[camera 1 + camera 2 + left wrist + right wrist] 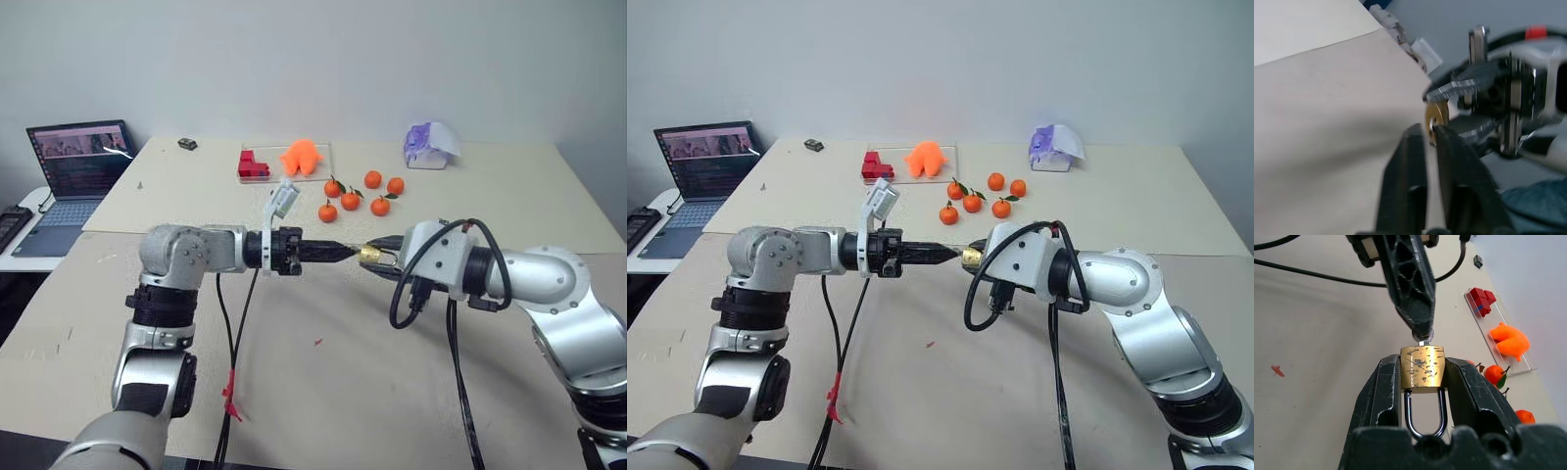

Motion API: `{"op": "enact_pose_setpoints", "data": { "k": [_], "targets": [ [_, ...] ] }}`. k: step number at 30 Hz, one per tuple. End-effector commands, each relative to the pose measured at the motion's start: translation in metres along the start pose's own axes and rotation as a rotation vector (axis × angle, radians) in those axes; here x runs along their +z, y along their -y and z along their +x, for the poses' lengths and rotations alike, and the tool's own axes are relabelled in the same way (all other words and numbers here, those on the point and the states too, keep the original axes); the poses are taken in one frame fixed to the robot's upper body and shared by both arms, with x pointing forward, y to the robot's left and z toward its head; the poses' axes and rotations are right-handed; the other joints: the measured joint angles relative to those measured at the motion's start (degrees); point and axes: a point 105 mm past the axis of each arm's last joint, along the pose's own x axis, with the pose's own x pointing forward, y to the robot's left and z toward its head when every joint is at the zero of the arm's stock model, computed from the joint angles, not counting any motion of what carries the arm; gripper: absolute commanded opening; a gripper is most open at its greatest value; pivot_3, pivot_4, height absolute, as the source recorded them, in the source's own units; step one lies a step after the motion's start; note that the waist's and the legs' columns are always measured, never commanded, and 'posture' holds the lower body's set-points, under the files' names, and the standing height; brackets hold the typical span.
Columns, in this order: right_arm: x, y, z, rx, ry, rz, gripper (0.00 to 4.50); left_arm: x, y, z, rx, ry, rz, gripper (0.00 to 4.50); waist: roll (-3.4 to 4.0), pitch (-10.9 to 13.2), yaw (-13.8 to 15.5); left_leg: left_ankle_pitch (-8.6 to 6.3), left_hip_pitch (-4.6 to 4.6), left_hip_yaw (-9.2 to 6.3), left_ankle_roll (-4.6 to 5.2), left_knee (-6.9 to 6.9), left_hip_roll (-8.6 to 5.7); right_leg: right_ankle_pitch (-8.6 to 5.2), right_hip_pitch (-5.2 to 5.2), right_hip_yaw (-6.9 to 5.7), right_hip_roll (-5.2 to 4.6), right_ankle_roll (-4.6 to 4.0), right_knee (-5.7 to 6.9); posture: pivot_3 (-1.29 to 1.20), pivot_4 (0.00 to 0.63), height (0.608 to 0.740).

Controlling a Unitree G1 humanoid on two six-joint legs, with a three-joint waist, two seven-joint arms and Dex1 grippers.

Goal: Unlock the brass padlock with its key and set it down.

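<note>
The brass padlock (1422, 368) is held in the air above the table, my right gripper (1422, 363) shut on its sides, its silver shackle (1423, 416) pointing back toward the right wrist. The small silvery key (1423, 338) sticks in the padlock's bottom face. My left gripper (355, 254) points level at the padlock (370, 254) from the left, its tips right at the key's head. In the left wrist view its fingers (1410, 166) stand a narrow gap apart, just short of the padlock (1437, 116).
Several oranges (350, 199), red blocks (253, 164) and an orange toy (301, 157) lie behind the grippers. Far right is a purple-and-white object (429, 145), far left a laptop (78, 162). Black cables (227, 323) hang from both arms.
</note>
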Motion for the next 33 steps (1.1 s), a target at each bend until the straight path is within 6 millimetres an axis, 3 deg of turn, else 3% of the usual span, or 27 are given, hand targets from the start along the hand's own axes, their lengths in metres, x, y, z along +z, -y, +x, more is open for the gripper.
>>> {"op": "enact_pose_setpoints", "data": {
  "k": [1,2,9,16,21,33],
  "targets": [
    [0.018,0.002,-0.004,-0.012,0.067,-0.074,0.95,0.014,0.005,-0.011,-0.011,0.058,-0.044,2.16,0.01,0.0,0.1,0.16,0.03,0.0,-0.25,-0.01,0.0,0.02,0.0,0.0,0.0,-0.04,0.0,0.0,0.15,0.703],
    [0.015,0.001,-0.003,-0.007,0.062,-0.07,0.95,0.018,0.008,-0.015,-0.032,0.078,-0.057,2.46,0.0,0.0,0.2,0.17,0.06,0.0,-0.27,-0.01,0.0,0.02,0.02,0.0,-0.01,-0.04,0.0,0.0,0.15,0.703],
    [0.009,0.001,-0.001,-0.014,0.07,-0.028,0.95,0.02,0.027,-0.014,-0.141,0.094,-0.081,2.46,0.01,0.0,0.4,0.21,0.13,0.01,-0.35,-0.26,-0.03,0.0,0.04,-0.02,-0.07,0.01,-0.01,0.0,0.15,0.703],
    [0.009,0.002,0.0,-0.019,0.069,-0.022,0.95,0.0,0.037,0.003,-0.165,0.007,-0.05,2.46,0.01,0.0,0.2,0.38,0.16,0.02,-0.63,-0.33,-0.04,0.0,0.06,0.0,-0.07,-0.01,-0.02,0.0,0.15,0.703],
    [0.01,0.003,-0.002,-0.03,0.065,-0.023,0.95,-0.016,0.038,0.011,-0.164,-0.056,-0.033,2.46,0.0,0.0,0.2,0.52,0.22,0.01,-0.88,-0.38,-0.04,0.01,0.09,0.02,-0.06,-0.01,-0.01,0.0,0.15,0.703],
    [0.013,0.005,-0.006,-0.05,0.056,-0.023,0.95,-0.014,0.037,0.014,-0.162,-0.082,-0.015,2.46,0.0,0.0,0.3,0.51,0.21,0.01,-0.84,-0.4,-0.07,0.0,0.09,0.01,-0.09,0.0,-0.04,0.0,0.15,0.703]
  ]
}}
